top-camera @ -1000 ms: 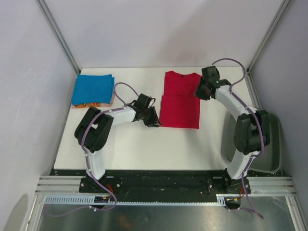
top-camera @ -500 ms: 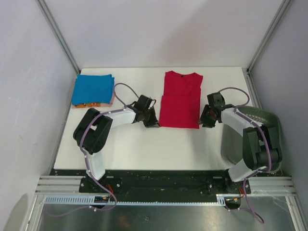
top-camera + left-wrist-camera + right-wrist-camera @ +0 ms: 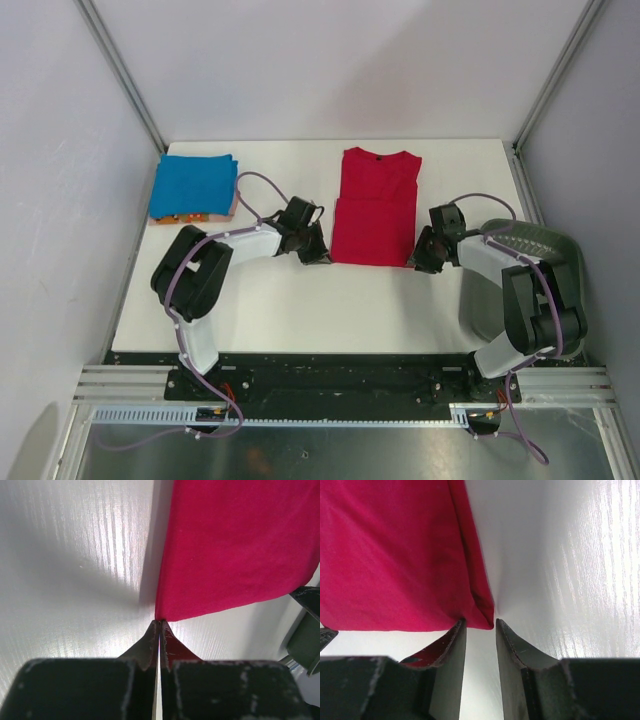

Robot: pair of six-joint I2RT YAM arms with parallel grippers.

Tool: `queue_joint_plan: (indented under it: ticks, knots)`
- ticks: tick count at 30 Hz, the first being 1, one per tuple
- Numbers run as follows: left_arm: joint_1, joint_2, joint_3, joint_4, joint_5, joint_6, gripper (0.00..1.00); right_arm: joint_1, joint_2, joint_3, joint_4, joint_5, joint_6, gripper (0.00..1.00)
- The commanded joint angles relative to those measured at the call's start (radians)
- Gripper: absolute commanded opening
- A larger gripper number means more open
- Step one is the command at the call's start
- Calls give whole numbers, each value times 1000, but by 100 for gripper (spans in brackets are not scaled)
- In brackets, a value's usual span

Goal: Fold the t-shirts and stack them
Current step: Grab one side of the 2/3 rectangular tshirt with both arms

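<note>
The red t-shirt (image 3: 375,205) lies flat mid-table, folded into a long strip with its neck at the far end. My left gripper (image 3: 322,255) sits at its near-left corner. In the left wrist view it (image 3: 160,622) is shut, with the tips pinching that corner of the red cloth (image 3: 235,545). My right gripper (image 3: 422,260) is at the near-right corner. In the right wrist view it (image 3: 480,626) is open, with the jaws either side of the corner of the red cloth (image 3: 395,555). The folded blue t-shirt (image 3: 195,183) lies on the orange one (image 3: 188,217) at the far left.
The dark grey bin (image 3: 565,300) stands on the table's right side, beside the right arm. White table (image 3: 300,310) shows in front of the red t-shirt. Frame posts rise at the far corners.
My right arm has swung from the red t-shirt's far-right sleeve down to its near-right corner. My left gripper has stayed at the near-left corner.
</note>
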Motion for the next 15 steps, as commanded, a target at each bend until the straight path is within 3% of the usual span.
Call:
queue_joint_plan:
  ticks: [1,15]
  knots:
    - [-6,-39,-8,15,-13,-12,0,8,-18,-24,53,45,33,34]
    - [-5,-37,-14,15,-10,-3,0,6,-110,-83,96,80,61,34]
